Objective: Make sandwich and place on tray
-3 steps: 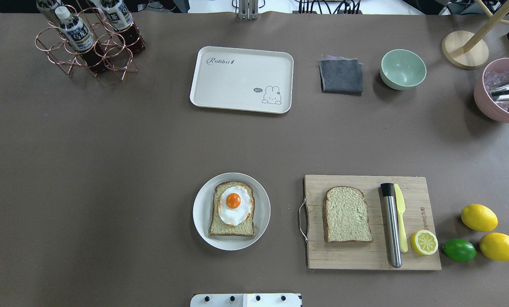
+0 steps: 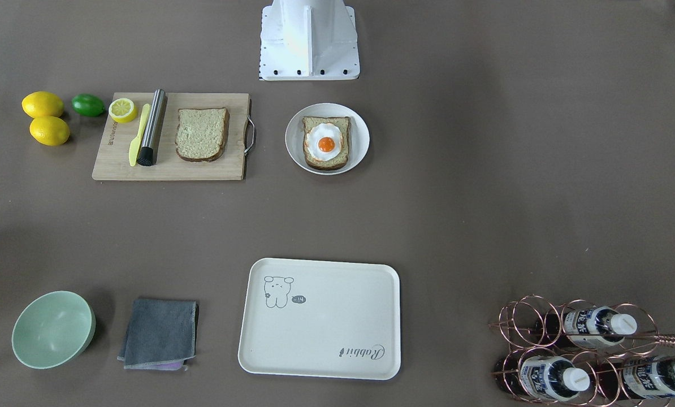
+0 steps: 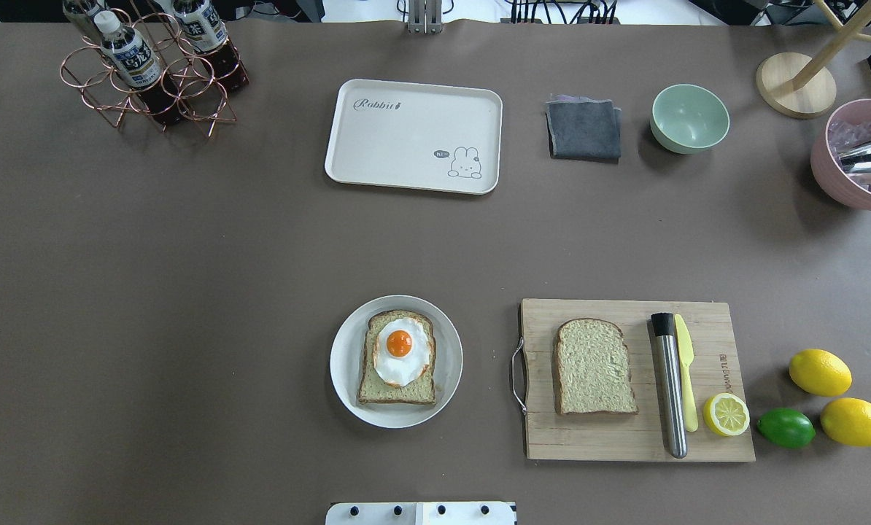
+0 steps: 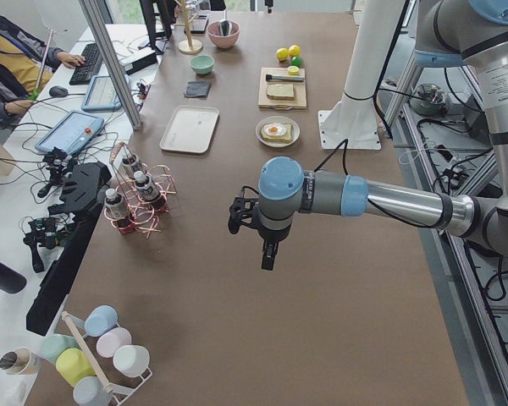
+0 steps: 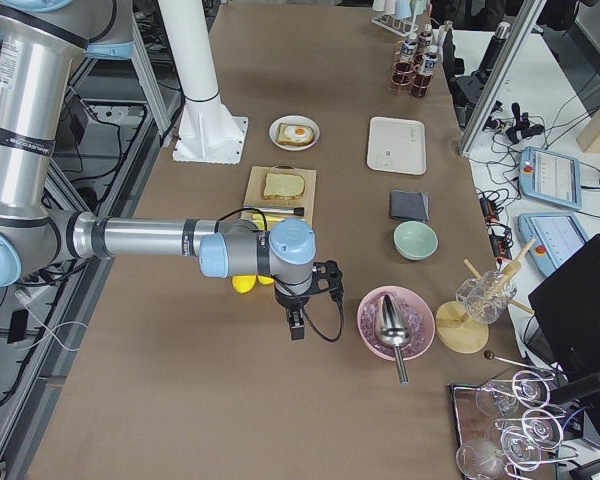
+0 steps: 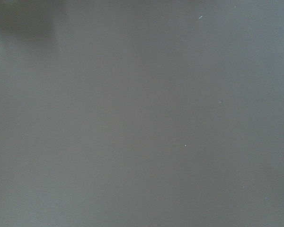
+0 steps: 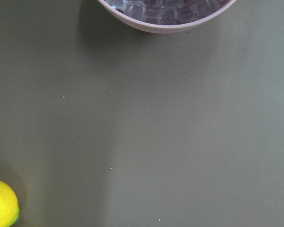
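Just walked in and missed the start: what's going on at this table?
Nothing is held yet. The left gripper and right gripper hang above the table near opposite ends. One bread slice, topped with the fried egg, sits on the white plate; the other slice lies on the cutting board. The tray has no food on it.

On tabletop (image 3: 187, 292): cutting board (image 3: 625, 441) near lemons (image 3: 820, 372) and lime (image 3: 786, 428); farther off, grey cloth (image 3: 583, 130) beside green bowl (image 3: 690, 118).

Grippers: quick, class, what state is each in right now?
Left gripper: empty; open or closed cannot be told, side view only.
Right gripper: empty; open or closed cannot be told, side view only.
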You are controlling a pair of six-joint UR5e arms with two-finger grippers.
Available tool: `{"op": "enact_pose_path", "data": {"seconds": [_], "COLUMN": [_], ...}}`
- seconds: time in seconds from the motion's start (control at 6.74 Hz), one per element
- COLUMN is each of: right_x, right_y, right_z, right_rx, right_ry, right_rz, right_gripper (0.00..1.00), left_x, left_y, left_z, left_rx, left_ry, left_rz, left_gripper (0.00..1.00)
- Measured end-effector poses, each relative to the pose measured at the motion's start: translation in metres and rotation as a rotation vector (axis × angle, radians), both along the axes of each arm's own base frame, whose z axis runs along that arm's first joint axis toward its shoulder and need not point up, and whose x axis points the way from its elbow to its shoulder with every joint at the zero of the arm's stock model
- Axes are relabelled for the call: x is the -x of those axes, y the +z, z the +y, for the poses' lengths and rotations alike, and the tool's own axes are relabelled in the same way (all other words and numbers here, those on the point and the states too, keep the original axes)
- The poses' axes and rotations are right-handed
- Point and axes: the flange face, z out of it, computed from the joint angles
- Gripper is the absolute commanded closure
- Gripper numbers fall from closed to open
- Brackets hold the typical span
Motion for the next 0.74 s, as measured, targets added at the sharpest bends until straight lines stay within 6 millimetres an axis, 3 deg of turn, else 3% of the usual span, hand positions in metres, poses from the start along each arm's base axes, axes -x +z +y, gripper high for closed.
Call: {"op": "enact_pose_path", "data": {"seconds": [0.74], "right_x": [0.0046], "right_y": [0.0004], "right_z": [-0.0022], "right_rx": [0.013], "right_ry": [-0.002], "right_rz": [-0.049], "right_gripper": [0.00], "left_x": [0.0031], "left_y": [-0.0080], "left_z": [-0.0034], "left_rx": [-0.020], "left_ry": [-0.009], "left_rz": [0.003], "left_gripper": [0.04]}}
